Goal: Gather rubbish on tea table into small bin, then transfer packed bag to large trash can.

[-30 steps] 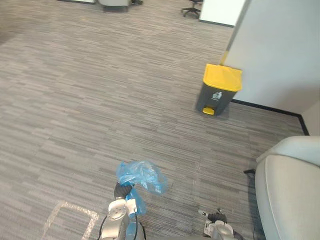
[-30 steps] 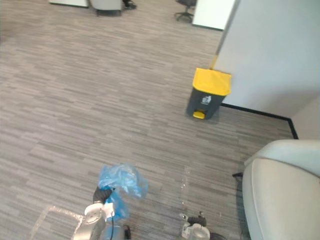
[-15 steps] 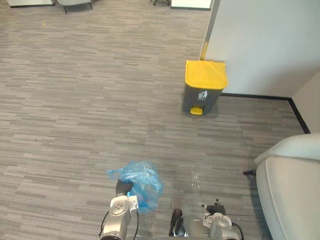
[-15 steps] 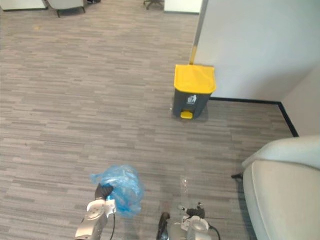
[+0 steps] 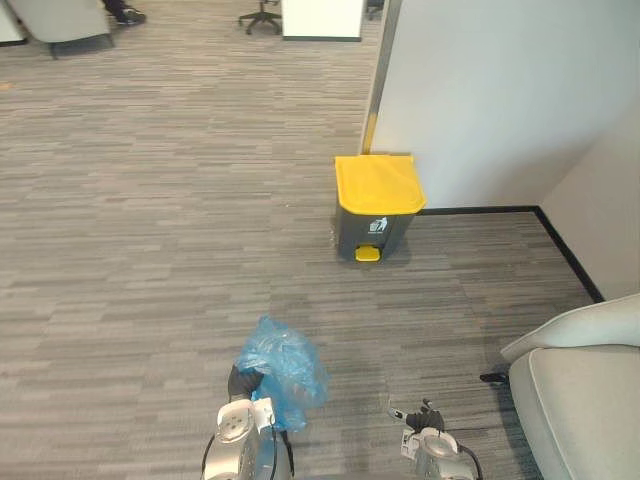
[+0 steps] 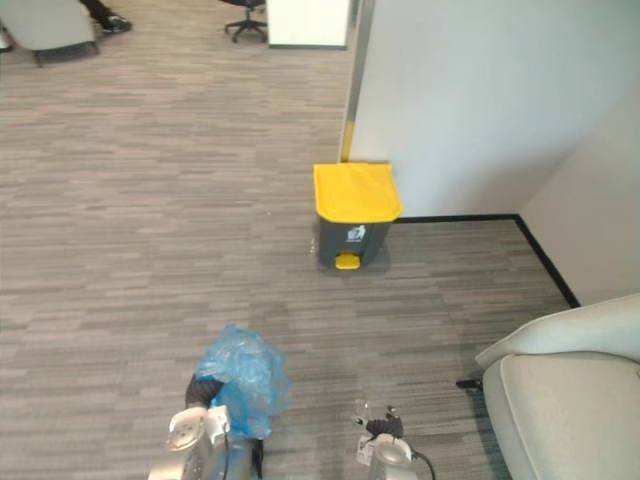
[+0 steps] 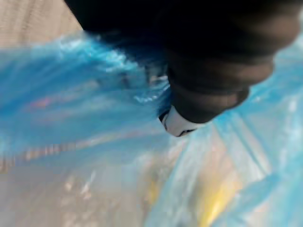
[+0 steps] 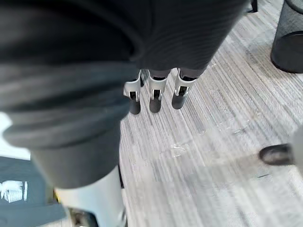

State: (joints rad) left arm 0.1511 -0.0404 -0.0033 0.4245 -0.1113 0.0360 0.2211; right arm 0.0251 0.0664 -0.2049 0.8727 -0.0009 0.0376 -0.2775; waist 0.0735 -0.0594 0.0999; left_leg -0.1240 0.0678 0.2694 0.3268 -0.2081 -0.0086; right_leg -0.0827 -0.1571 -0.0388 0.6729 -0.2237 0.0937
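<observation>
A crumpled blue plastic bag (image 5: 283,366) hangs low over the carpet, its neck bunched in my left hand (image 5: 243,382), which is shut on it. In the left wrist view the blue film (image 7: 90,109) wraps close round the hand's dark cover (image 7: 208,71), and yellowish contents show through it. The large trash can (image 5: 377,208), dark grey with a closed yellow lid and a yellow pedal, stands ahead against the white wall. My right hand (image 8: 154,97) hangs at my right side over the carpet, its fingers straight and nothing in them.
A white partition wall (image 5: 480,90) rises behind the can, with a black skirting along its foot. A pale armchair (image 5: 585,400) fills the lower right. Office chairs (image 5: 262,14) stand far back. A black mesh bin (image 8: 289,38) stands on the carpet by my right side.
The camera has swung, so the yellow-lidded can now sits nearer the middle of the view and closer. The blue bag stays in my left hand.
</observation>
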